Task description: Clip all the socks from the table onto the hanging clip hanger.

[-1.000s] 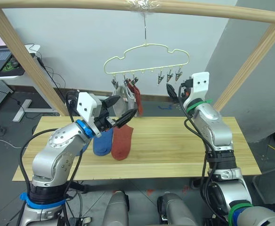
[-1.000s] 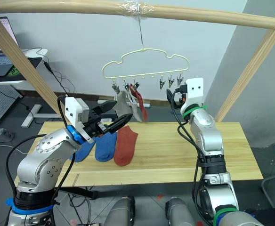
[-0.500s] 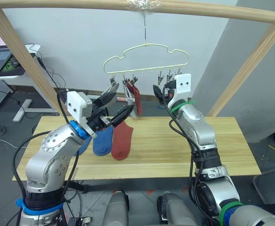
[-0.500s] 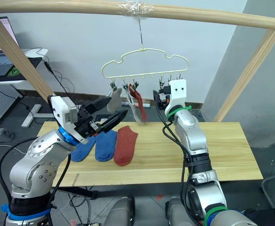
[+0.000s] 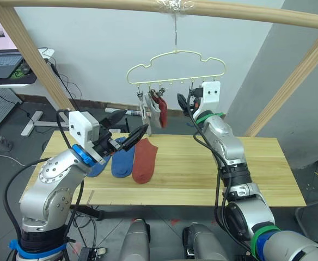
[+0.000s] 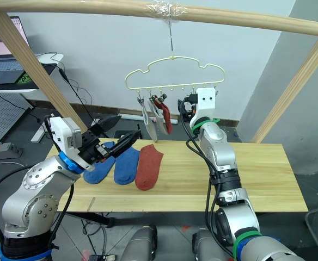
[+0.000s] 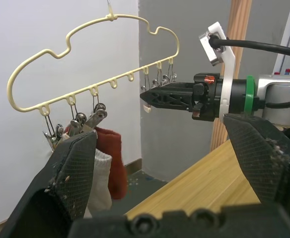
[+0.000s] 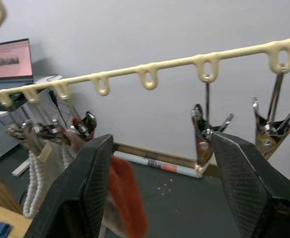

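Note:
The pale-yellow clip hanger hangs by its hook from the wooden pole. Two light grey socks and one rust-red sock are clipped at its left end. Empty metal clips hang at its right end. On the table lie two blue socks and a rust-red sock, side by side. My left gripper is open and empty, above the lying socks and just left of the hung ones. My right gripper is open and empty, right below the bar, by the free clips.
A round wooden pole frame spans the table, with slanted legs at the left and right. A desk with a laptop stands at the back left. Cables lie on the floor behind the table.
My right gripper has swung left from beside the hanger to just under its bar, by the free clips. The left gripper has drawn back a little from the hung socks, still open. The camera has shifted.

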Controlling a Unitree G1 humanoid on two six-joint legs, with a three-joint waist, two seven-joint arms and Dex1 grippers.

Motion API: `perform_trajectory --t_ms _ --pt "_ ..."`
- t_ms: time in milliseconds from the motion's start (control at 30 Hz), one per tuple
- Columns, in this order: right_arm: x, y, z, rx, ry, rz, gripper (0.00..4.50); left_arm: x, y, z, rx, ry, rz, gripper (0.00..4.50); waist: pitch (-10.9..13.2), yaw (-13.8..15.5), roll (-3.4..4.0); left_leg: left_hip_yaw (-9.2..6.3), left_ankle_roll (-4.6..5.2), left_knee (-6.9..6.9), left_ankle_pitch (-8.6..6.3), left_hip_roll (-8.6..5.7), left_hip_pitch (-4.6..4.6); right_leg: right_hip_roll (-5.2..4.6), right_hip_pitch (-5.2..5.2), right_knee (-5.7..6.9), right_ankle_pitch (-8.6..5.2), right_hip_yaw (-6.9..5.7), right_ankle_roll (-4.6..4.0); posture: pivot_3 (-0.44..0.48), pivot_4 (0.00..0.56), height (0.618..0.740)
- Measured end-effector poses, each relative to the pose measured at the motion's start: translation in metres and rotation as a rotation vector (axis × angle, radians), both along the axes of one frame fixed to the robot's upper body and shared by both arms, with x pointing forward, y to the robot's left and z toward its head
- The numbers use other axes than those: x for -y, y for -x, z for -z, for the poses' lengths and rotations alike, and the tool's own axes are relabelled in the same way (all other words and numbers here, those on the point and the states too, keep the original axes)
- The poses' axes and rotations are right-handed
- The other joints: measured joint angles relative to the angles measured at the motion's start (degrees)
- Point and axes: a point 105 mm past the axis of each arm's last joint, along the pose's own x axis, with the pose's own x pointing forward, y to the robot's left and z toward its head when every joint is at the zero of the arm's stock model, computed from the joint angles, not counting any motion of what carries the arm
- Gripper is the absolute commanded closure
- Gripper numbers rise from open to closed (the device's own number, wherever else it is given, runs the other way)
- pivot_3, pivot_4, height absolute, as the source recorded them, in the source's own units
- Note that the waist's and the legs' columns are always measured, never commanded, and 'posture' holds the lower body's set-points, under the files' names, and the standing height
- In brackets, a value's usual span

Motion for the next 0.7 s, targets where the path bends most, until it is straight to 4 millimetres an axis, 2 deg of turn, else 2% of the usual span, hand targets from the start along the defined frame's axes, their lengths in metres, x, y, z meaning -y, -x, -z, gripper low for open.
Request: perform_trajectory --t_ms 300,500,700 --pt "0.002 -0.006 0.003 -0.011 -0.018 0.016 1.26 -0.001 -0.002 -0.002 0.005 -0.005 -0.003 0.00 0.0 0.0 0.01 0.01 0.00 -0.30 0.00 0.00 0.00 0.00 0.00 -0.25 0.00 -0.02 0.00 0.142 0.175 0.740" --pt "-0.003 -0.009 -0.003 0.004 -0.026 0.008 1.26 0.003 -0.004 -0.001 -0.013 -0.009 -0.003 0.00 0.0 0.1 0.01 0.00 0.00 -0.47 0.00 0.00 0.00 0.00 0.00 -0.39 0.00 -0.05 0.01 0.152 0.175 0.740" --pt "-0.008 -0.011 -0.001 -0.002 -0.026 -0.013 1.26 0.008 -0.004 -0.011 0.002 -0.017 -0.023 0.00 0.0 0.5 0.03 -0.01 0.00 -0.57 0.00 0.00 0.00 0.00 -0.01 -0.45 0.00 -0.06 0.01 0.161 0.178 0.740"
